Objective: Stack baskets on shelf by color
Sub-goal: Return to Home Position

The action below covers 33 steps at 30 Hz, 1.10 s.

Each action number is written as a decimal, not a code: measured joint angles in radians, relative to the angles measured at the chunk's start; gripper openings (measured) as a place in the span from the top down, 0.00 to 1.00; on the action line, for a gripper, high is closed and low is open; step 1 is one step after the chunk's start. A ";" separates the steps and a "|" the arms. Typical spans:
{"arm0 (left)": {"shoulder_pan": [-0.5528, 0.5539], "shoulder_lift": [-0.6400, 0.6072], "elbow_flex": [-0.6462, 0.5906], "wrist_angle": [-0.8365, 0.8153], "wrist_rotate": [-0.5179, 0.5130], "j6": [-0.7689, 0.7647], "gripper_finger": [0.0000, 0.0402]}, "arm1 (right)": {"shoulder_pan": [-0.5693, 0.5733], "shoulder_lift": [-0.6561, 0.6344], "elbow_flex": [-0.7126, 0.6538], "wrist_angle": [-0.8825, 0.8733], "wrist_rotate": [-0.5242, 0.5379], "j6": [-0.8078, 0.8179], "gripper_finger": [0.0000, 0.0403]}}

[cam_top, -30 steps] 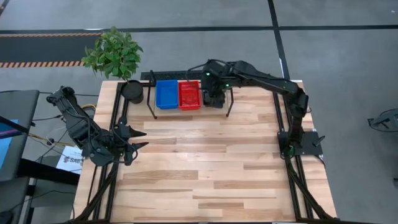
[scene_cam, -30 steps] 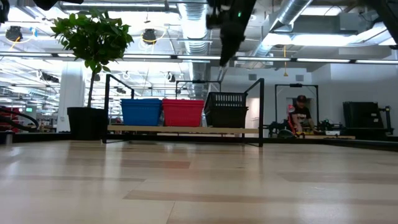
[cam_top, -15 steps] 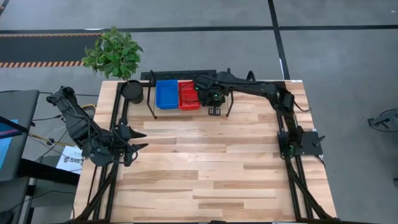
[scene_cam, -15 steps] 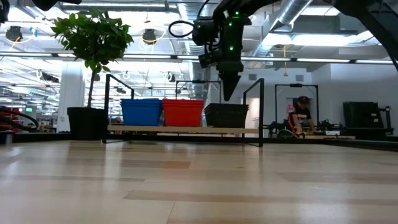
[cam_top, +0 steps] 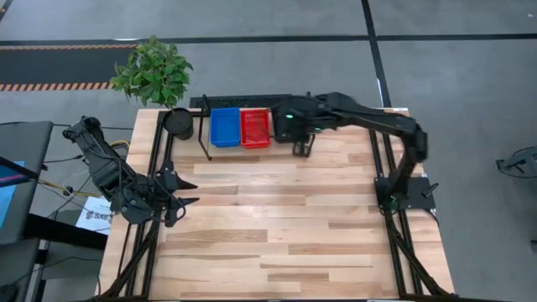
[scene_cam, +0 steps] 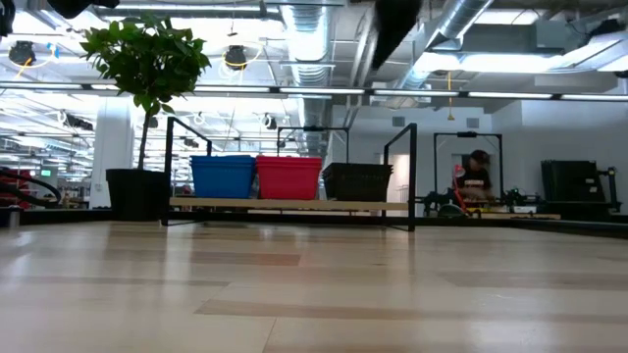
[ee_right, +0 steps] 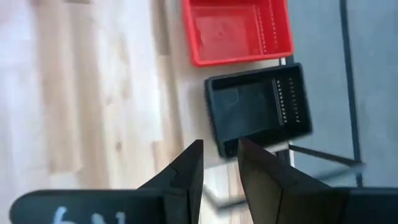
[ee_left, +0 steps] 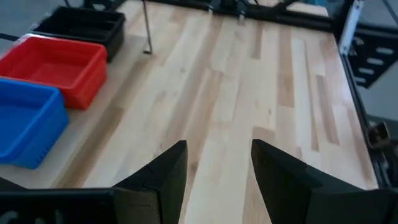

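Up and away lifts the right gripper (ee_right: 219, 144), now clear of the stacked black mesh plastic baskets (scene_cam: 356, 181), its fingers parted and empty after the drop. These sit beside the red mesh baskets (scene_cam: 288, 177) and blue mesh baskets (scene_cam: 224, 176) on the narrow light-wood shelf (scene_cam: 294, 204), mid-frame and colour-sorted. The left gripper (ee_left: 219, 144) waits mid-left overhead, likewise parted.

A grey concrete floor (cam_top: 252, 21) with dark seams lay beyond the right gripper (cam_top: 300, 148). Far off toward the left arm's side, a black-and-orange striped hazard strip (cam_top: 50, 85) crossed it. Below the gripper spread a light-wood plank tabletop (cam_top: 277, 226). High above it ran silver ceiling ducts (scene_cam: 304, 29) and long white strip lights (scene_cam: 245, 90). Well behind it, a person (scene_cam: 478, 176) showed before a pale wall (scene_cam: 589, 127).
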 joint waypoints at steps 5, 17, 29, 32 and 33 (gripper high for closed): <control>0.000 0.000 0.000 0.011 -0.025 0.016 0.58 | 0.080 -0.162 0.001 -0.142 -0.005 0.032 0.70; -0.005 -0.314 -0.038 -0.039 -0.235 0.082 0.58 | 0.112 -0.659 -0.357 0.266 -0.058 0.158 0.69; -0.017 -0.800 -0.382 0.249 0.003 0.282 0.58 | 0.162 -1.148 -1.214 1.018 -0.189 0.374 0.69; -0.017 -0.783 -0.423 0.327 0.090 0.296 0.58 | 0.203 -1.239 -1.378 1.191 -0.226 0.433 0.69; -0.019 -0.774 -0.447 0.389 0.101 0.325 0.58 | 0.222 -1.268 -1.427 1.249 -0.245 0.446 0.69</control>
